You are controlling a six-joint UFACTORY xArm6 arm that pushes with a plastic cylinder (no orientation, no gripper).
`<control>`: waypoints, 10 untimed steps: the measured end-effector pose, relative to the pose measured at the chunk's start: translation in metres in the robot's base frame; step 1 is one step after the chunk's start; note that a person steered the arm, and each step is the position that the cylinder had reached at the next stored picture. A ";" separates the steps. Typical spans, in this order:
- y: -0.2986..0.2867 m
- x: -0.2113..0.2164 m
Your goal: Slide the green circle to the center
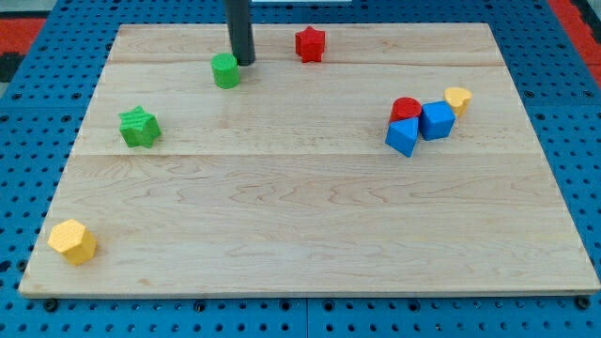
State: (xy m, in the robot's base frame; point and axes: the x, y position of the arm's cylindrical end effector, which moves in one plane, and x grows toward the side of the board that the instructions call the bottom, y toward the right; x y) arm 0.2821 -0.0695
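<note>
The green circle is a short green cylinder near the view's top, left of the middle of the wooden board. My tip is the lower end of the dark rod coming down from the view's top. It stands just to the right of the green circle and slightly above it in the view, very close to it or touching it.
A red star lies at the top, right of my tip. A green star lies at the left. A yellow block sits at the bottom left. At the right cluster a red circle, two blue blocks and a yellow block.
</note>
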 end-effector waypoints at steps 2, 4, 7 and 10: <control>-0.047 -0.013; -0.061 -0.017; 0.035 0.015; -0.007 0.015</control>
State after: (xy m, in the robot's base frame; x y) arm 0.2975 -0.0764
